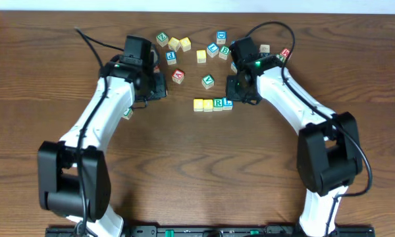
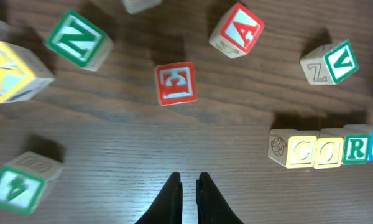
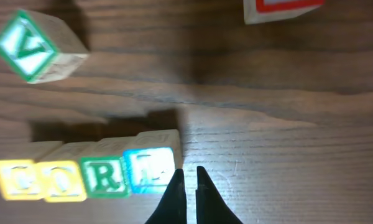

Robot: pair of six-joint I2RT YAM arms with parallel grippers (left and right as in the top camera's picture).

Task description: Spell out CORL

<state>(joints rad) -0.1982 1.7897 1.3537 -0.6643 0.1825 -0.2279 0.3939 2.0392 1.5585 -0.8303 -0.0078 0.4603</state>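
A row of letter blocks stands on the table: yellow C [image 1: 198, 105], yellow O [image 1: 208, 105], green R [image 1: 218, 103] and blue L [image 1: 228, 103]. The left wrist view shows the row at its right edge, C [image 2: 301, 152], O [image 2: 328, 150], R [image 2: 355, 149]. The right wrist view shows it at lower left, with the blue L [image 3: 149, 169] beside my fingertips. My right gripper [image 3: 186, 176] is shut and empty, just right of the L. My left gripper [image 2: 188, 182] is shut and empty over bare wood, left of the row.
Loose blocks lie beyond the row: a green V [image 1: 208, 81], a red A [image 1: 178, 76], a red block [image 2: 176, 83], a green N [image 2: 79, 40], a yellow K [image 2: 6, 72], several more at the back [image 1: 184, 44]. A black cable [image 1: 92, 41] runs at the back left.
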